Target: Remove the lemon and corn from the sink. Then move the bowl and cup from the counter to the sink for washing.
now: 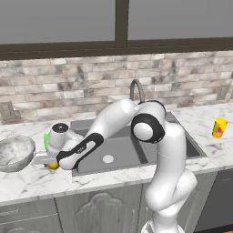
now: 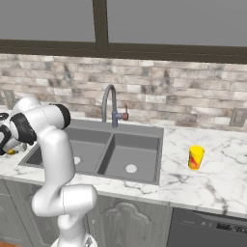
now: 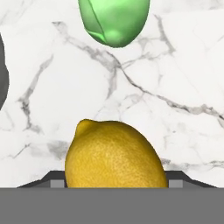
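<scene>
1. Spanning the counter (image 1: 27, 182) to the right of the pincer: sink (image 1: 123, 152), grey, two basins, faucet (image 1: 136, 91) behind.
2. Bowl (image 1: 16, 152) on the counter just left of the pincer, speckled grey.
3. Pincer (image 1: 51, 160) low over the counter left of the sink, jaws wide around the lemon (image 3: 114, 155); grip or mere straddle, cannot tell.
4. Corn (image 3: 114, 22) on the marble just ahead of the pincer, apart from the lemon.
5. Cup (image 1: 219, 128) far right, past the sink, upright.
</scene>
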Robot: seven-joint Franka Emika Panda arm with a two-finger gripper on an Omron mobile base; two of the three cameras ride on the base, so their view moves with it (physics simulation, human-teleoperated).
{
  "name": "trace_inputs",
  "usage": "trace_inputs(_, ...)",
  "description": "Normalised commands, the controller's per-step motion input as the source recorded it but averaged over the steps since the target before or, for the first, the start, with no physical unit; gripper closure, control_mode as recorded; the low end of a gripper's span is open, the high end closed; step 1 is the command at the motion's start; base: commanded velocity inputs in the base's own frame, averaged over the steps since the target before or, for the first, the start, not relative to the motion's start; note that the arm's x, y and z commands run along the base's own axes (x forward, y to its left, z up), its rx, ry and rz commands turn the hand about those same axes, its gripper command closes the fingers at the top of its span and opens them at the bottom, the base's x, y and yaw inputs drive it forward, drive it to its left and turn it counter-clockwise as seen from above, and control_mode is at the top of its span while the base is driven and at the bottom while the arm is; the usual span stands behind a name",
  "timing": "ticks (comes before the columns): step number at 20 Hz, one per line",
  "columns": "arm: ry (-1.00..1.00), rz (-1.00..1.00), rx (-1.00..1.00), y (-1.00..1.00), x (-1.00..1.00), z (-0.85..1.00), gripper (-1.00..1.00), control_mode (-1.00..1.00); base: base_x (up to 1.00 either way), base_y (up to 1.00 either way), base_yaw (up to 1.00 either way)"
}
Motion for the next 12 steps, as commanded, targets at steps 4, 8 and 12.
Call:
trace_inputs(4, 0.01, 0.0, 0.0, 0.01, 0.0, -0.07, 1.0, -1.0, 0.0, 0.0, 0.0)
trace_inputs(8, 0.0, 0.0, 0.0, 0.01, 0.0, -0.07, -1.0, -1.0, 0.0, 0.0, 0.0)
trace_inputs(12, 0.0, -0.01, 0.0, 0.01, 0.0, -0.05, -1.0, -1.0, 0.0, 0.0, 0.0)
